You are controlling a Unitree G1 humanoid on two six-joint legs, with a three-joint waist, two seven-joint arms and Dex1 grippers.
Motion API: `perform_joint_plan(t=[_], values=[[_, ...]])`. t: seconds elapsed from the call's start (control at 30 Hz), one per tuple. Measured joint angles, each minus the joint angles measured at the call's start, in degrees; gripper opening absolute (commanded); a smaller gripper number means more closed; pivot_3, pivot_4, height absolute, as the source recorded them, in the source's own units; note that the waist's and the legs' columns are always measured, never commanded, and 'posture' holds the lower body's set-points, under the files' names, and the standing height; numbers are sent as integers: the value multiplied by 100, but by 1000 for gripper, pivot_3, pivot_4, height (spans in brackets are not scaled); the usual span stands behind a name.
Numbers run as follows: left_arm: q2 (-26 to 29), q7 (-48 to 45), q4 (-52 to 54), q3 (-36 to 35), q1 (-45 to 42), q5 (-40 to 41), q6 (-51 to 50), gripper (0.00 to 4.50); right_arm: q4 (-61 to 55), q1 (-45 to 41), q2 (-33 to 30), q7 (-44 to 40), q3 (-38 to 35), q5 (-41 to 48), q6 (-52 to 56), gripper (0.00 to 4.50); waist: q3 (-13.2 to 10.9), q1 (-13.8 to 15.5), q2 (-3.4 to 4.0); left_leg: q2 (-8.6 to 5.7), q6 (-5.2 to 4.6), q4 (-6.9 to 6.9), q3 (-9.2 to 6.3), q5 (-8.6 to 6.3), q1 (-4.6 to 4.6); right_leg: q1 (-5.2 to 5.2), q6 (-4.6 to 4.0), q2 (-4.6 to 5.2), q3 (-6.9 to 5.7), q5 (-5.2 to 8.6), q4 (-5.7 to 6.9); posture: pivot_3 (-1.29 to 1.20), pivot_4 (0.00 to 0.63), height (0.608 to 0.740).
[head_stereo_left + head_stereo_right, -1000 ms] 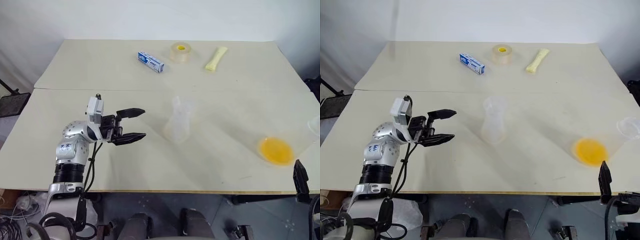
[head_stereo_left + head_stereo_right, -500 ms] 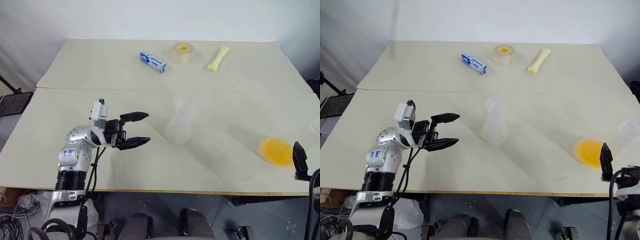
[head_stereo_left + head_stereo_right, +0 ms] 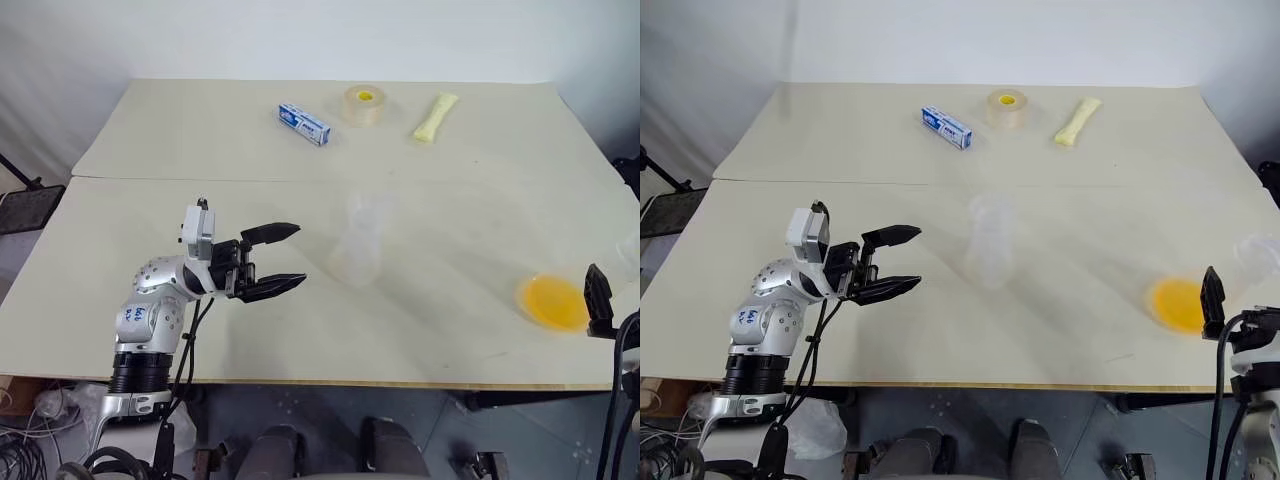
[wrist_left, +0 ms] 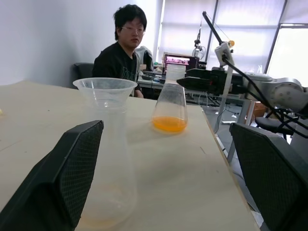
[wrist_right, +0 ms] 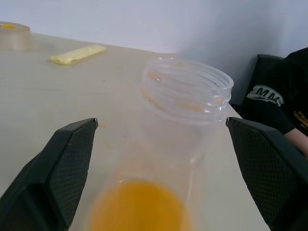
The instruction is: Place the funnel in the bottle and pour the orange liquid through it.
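Left gripper: mine, hanging above the near table with both black fingers spread wide, nothing between them; it points toward the bottle.
Right gripper: mine, at the table's right edge, fingers wide apart on either side of the flask's neck without touching it, as my right wrist view shows.
Bottle: clear, standing upright near the middle of the near table, a little to the right of my left gripper and apart from it.
Funnel: its wide round rim sits on top of the bottle's neck in my left wrist view; I cannot tell how deep the stem goes.
Orange liquid: a bright pool in the base of the larger flask, which stands upright near the table's right edge, well apart from the bottle.
Far table: a blue-and-white box, a tape roll with a yellow centre and a pale yellow packet lie in a row.
Person: seated beyond the table's end, in a black shirt.
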State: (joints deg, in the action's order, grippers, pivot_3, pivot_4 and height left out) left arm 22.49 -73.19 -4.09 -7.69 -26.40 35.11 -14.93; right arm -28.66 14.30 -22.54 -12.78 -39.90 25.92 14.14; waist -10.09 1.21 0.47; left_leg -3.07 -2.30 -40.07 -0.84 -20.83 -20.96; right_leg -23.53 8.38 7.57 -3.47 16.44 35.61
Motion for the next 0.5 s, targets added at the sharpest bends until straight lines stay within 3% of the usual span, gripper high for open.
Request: perform_joint_plan(t=[0.43,0.5], values=[[19,270,255,-21,207,90,-46,4462,781,-883,-253,146,63,-248,0,4500,1,6,2,-1,-1,0,1,1,-1,1,0,1,0,0,-3,0,150,740],[19,303,279,-21,207,90,-46,4500,860,-958,-253,269,74,-257,127,4112,1,10,2,-1,-1,0,-1,1,-1,1,0,1,0,0,-3,0,150,740]])
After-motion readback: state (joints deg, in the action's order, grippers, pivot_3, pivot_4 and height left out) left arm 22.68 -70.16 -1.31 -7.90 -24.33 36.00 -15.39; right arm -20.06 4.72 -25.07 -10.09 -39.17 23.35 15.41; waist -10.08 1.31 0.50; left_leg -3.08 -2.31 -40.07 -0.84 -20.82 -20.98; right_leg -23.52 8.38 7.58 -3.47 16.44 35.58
